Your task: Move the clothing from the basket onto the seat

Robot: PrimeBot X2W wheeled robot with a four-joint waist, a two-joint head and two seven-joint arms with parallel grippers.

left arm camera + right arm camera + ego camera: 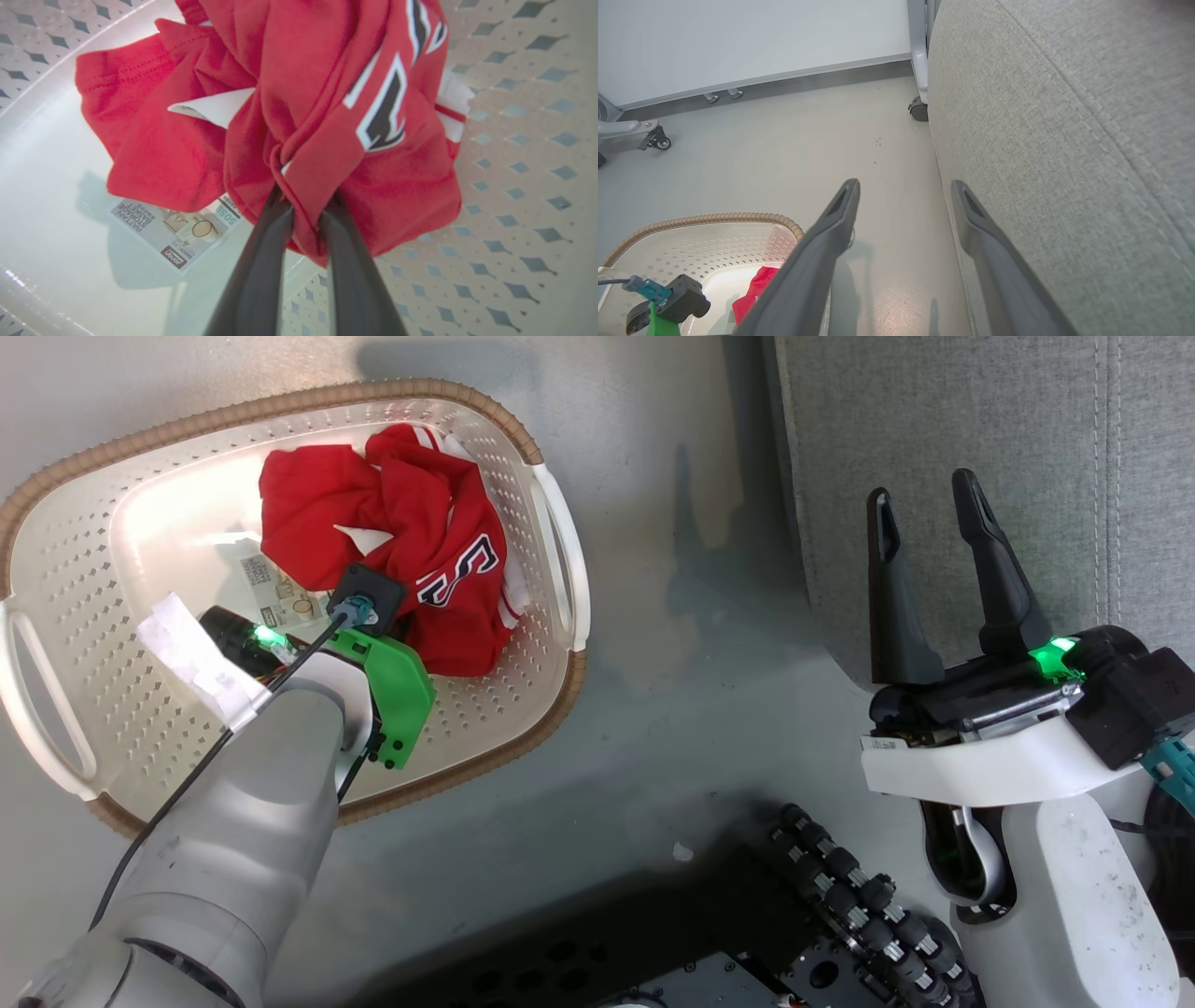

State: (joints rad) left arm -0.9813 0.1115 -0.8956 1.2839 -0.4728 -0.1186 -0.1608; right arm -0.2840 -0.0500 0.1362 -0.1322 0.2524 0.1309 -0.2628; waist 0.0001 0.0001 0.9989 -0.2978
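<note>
Left gripper [306, 205] is being held nearly shut on a fold of the clothing [327, 116], its two dark fingers being kept apart by nothing more than the red fabric pinched at the near edge of the bundle. The clothing is being kept inside the basket [523, 429], bunched toward the far right of the basin, with the navy-and-white lettering being shown on the side toward the seat. No clear long axis is being offered by the crumpled heap. Whether the heap is being lifted clear of the basket floor cannot be told, though the label sticker [177, 233] is being partly covered by its lower edge. Outward from the basket, a strip of bare floor [672, 616] is being left between the basket's right handle and the seat [980, 429], which is being found to the robot's right. The coming move is being judged as a lift over the rim and a carry rightward across that strip. Right gripper [922, 490] is being held wide open and empty at the seat's edge, nearer the seat, while the clothing is being gripped by the left arm alone
</note>
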